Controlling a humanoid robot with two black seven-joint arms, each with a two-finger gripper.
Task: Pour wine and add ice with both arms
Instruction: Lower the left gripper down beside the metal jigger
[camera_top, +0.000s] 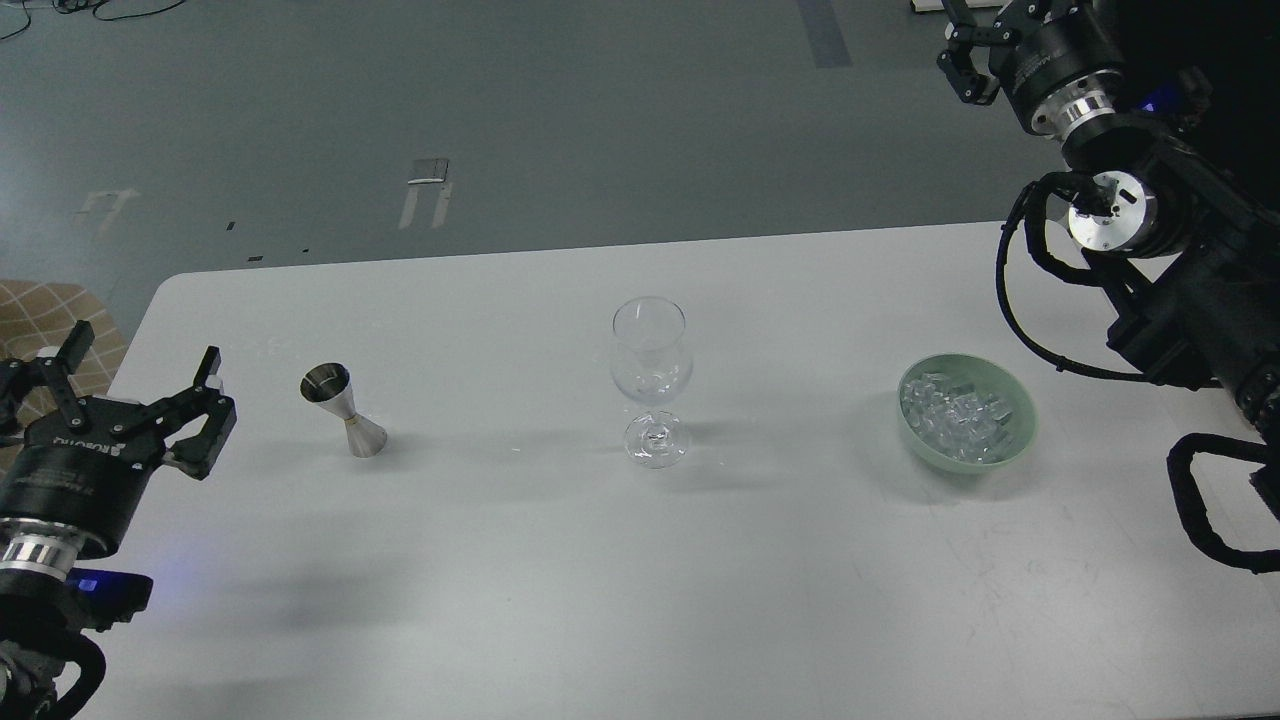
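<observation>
Left end effector (140, 385) is seen spread wide, fingers apart, nothing held — it sits at the counter's left edge, just left of the metal jigger (343, 410). Right end effector (968, 55) is raised at the top right, beyond the far edge of the counter (560, 580), partly cut by the frame; its state cannot be told.

The jigger stands upright on the counter's left part. Any wine in it cannot be made out.

The wine glass (651, 380) stands upright mid-counter, well apart from both end effectors. Liquid in the bowl cannot be confirmed.

The ice (958, 412) is piled in a pale green bowl (1018, 425) on the right — below the right arm's cabled links (1180, 270), not touching them.
</observation>
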